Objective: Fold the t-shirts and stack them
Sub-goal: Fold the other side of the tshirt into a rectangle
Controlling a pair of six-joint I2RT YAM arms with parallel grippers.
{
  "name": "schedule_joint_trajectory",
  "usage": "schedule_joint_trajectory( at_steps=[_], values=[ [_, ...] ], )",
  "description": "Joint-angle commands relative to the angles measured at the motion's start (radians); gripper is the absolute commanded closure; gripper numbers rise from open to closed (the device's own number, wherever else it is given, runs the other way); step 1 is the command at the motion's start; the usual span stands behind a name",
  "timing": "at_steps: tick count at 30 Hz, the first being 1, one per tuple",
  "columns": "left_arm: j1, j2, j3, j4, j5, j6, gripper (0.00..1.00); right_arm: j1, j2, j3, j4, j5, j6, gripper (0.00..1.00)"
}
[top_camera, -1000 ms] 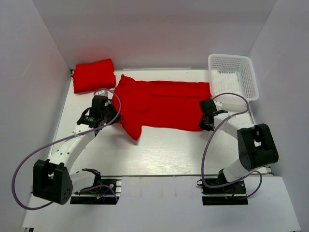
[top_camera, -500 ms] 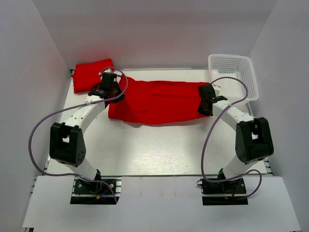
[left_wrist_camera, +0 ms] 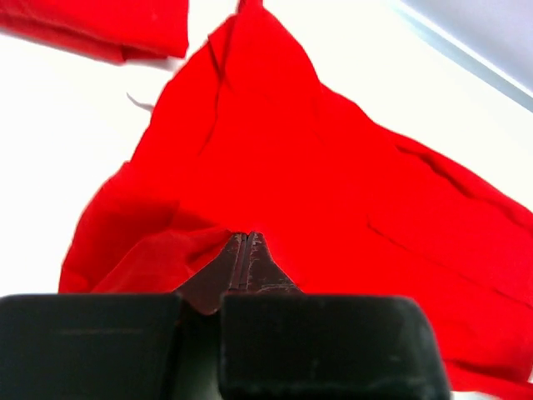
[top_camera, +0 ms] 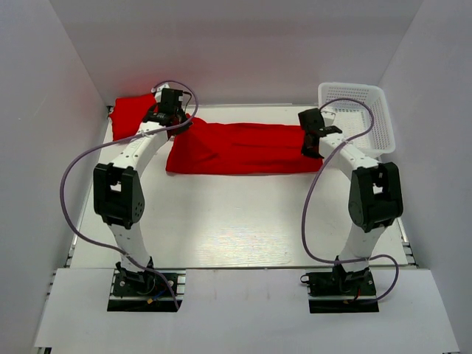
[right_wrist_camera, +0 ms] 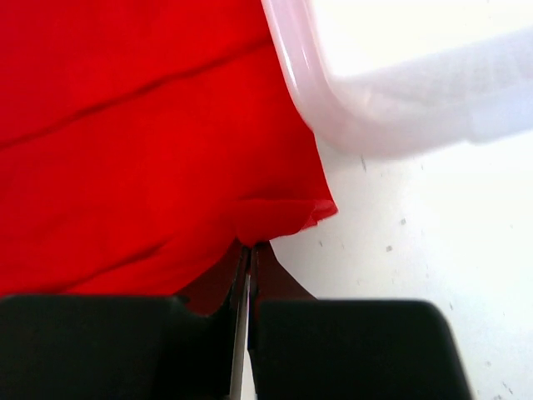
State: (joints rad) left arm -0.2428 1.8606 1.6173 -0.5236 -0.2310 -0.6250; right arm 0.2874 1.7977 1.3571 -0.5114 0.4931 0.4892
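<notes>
A red t-shirt (top_camera: 243,147) lies as a long folded band across the far half of the table. My left gripper (top_camera: 179,124) is shut on its left end, cloth pinched at the fingertips in the left wrist view (left_wrist_camera: 241,237). My right gripper (top_camera: 311,147) is shut on its right end, gripping a cloth corner (right_wrist_camera: 283,217) in the right wrist view. A second red t-shirt (top_camera: 133,114), folded, lies at the far left corner, partly hidden by my left arm; it also shows in the left wrist view (left_wrist_camera: 100,25).
A white plastic lattice basket (top_camera: 358,110) stands at the far right, its rim (right_wrist_camera: 350,125) right beside the held shirt corner. White walls enclose the table on three sides.
Both grippers have moved towards the far edge carrying the shirt's near edge over, so the spread shirt is now folded into a narrower band. The hanging sleeve is gone from view.
</notes>
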Motion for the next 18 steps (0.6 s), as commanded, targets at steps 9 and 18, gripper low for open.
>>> schedule_joint_trajectory(
  at_steps=[9,18],
  values=[
    [0.04,0.133,0.151,0.077,-0.022,0.05,1.0,-0.024,0.158,0.237,-0.101,0.033,-0.028,1.0],
    [0.059,0.219,0.271,0.092,0.004,0.062,1.0,-0.04,0.181,0.267,-0.136,0.047,-0.028,1.0]
  ],
)
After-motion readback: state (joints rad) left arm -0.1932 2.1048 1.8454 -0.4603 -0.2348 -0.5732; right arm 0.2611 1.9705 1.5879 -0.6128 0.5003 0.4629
